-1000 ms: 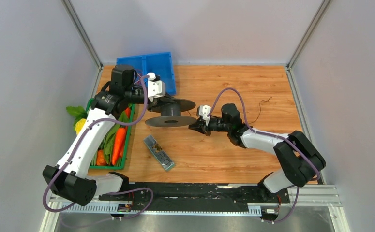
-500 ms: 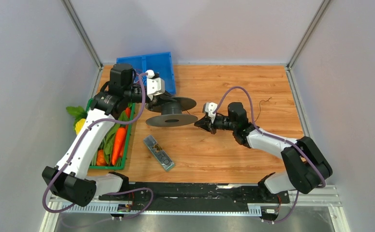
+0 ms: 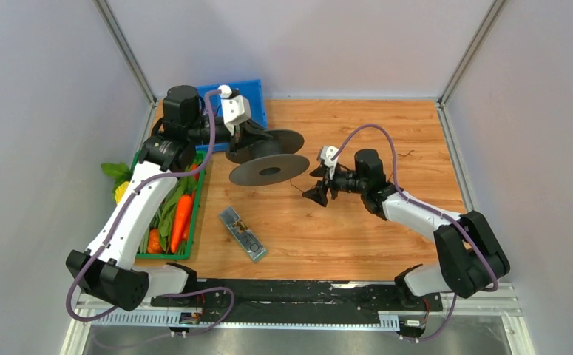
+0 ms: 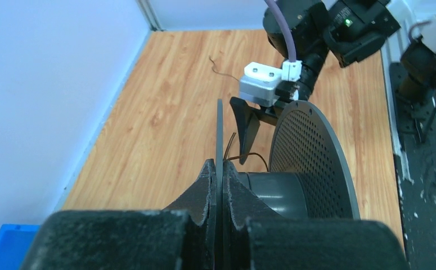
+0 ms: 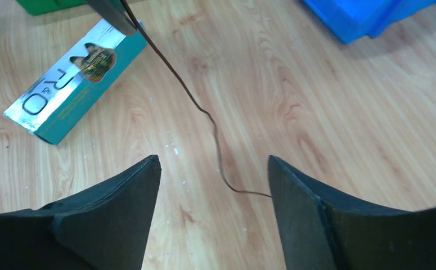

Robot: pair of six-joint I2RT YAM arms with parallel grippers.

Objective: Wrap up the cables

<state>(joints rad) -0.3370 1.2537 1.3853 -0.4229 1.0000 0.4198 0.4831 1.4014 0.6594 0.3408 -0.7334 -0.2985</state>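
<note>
Mostly the cable (image 5: 216,135) is too thin to follow from above, and where it joins the spool (image 3: 268,159) is hard to make out. The left claw (image 4: 218,185) is clenched on one flange of the spool. The right claw (image 5: 212,163), just right of the spool, gapes wide and grips nothing. The cable trails from the spool across the bench (image 3: 387,126) between its fingers. A teal carton (image 3: 242,234) lies in front of the spool.
</note>
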